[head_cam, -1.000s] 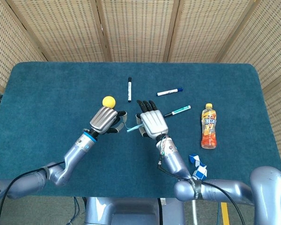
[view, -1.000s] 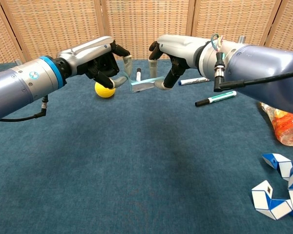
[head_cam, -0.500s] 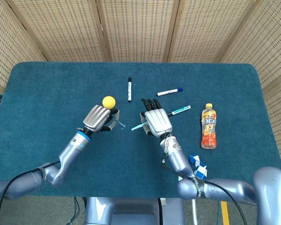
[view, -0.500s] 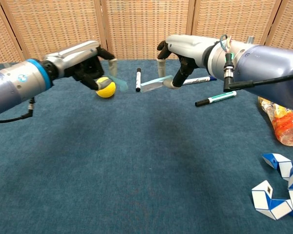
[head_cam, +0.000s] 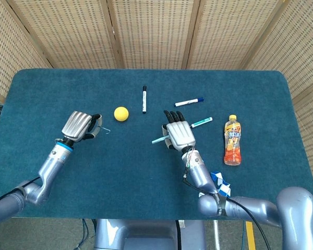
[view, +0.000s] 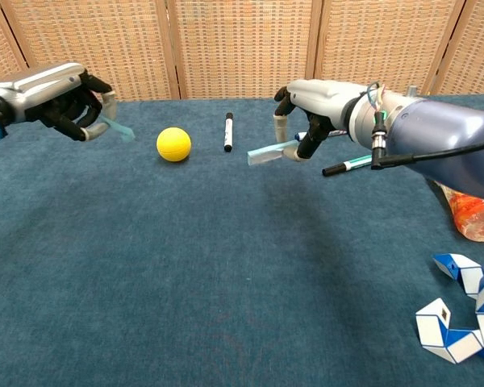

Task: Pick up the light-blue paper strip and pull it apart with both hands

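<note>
The light-blue paper strip is in two pieces. One piece (view: pixel 268 151) sticks out leftward from my right hand (view: pixel 310 113), which pinches it above the table; in the head view this piece (head_cam: pixel 157 140) shows left of the right hand (head_cam: pixel 179 135). The other piece (view: pixel 118 129) is a short stub pinched by my left hand (view: pixel 64 98), far to the left; in the head view the left hand (head_cam: pixel 79 126) holds the small piece (head_cam: pixel 105 130) at its fingertips. The two hands are wide apart.
A yellow ball (view: pixel 173 144) and a black marker (view: pixel 227 131) lie between the hands. Two more markers (head_cam: pixel 189 101) (head_cam: pixel 200 123) lie behind the right hand. An orange drink bottle (head_cam: pixel 231 140) lies at right, a blue-white folding toy (view: pixel 461 316) near the front right.
The strip has come apart. My left hand has swung far left with its short piece, past the yellow ball. My right hand has shifted slightly right with the longer piece.
</note>
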`<state>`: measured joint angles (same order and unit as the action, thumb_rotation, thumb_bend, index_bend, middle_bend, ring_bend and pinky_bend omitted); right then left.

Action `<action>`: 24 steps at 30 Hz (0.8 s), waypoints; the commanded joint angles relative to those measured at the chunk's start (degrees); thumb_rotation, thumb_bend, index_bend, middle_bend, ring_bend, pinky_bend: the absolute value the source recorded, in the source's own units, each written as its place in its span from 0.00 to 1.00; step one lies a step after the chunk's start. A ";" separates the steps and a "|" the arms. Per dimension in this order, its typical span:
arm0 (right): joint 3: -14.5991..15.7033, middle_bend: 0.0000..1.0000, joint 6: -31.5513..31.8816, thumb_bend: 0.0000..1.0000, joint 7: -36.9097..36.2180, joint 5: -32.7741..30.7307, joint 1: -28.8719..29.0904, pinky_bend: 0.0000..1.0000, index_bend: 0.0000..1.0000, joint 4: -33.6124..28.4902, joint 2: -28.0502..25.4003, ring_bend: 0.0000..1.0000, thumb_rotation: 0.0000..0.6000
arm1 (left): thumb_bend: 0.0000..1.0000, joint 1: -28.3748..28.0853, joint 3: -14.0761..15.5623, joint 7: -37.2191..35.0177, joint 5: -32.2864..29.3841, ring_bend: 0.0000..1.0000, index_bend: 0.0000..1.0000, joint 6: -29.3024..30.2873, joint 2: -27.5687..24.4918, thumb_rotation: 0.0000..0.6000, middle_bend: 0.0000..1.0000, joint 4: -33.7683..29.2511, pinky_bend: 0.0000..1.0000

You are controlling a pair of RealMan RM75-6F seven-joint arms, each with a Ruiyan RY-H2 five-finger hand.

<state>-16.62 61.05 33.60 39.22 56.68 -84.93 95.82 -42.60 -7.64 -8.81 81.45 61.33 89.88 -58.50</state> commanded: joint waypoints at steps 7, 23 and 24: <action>-0.37 0.00 1.23 0.00 -0.97 1.67 -1.58 0.00 0.00 -3.52 -2.48 0.00 1.00 | 0.00 3.96 0.52 7.71 -1.00 0.00 0.02 3.70 -4.59 1.00 0.00 -2.33 0.16; 10.17 0.00 18.39 0.00 -21.32 30.13 -21.30 0.00 0.00 -4.60 -19.16 0.00 1.00 | 0.00 24.72 0.42 2.97 -8.44 0.00 0.00 22.81 -21.09 1.00 0.00 -24.75 0.00; 10.61 0.00 19.32 0.00 -22.44 31.06 -22.24 0.00 0.00 -3.96 -19.55 0.00 1.00 | 0.00 25.59 0.66 2.45 -8.78 0.00 0.00 23.18 -21.40 1.00 0.00 -25.63 0.00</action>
<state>-8.49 77.23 15.18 66.52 38.22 -91.21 78.77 -19.98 -7.56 -4.46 74.69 82.31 70.89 -80.68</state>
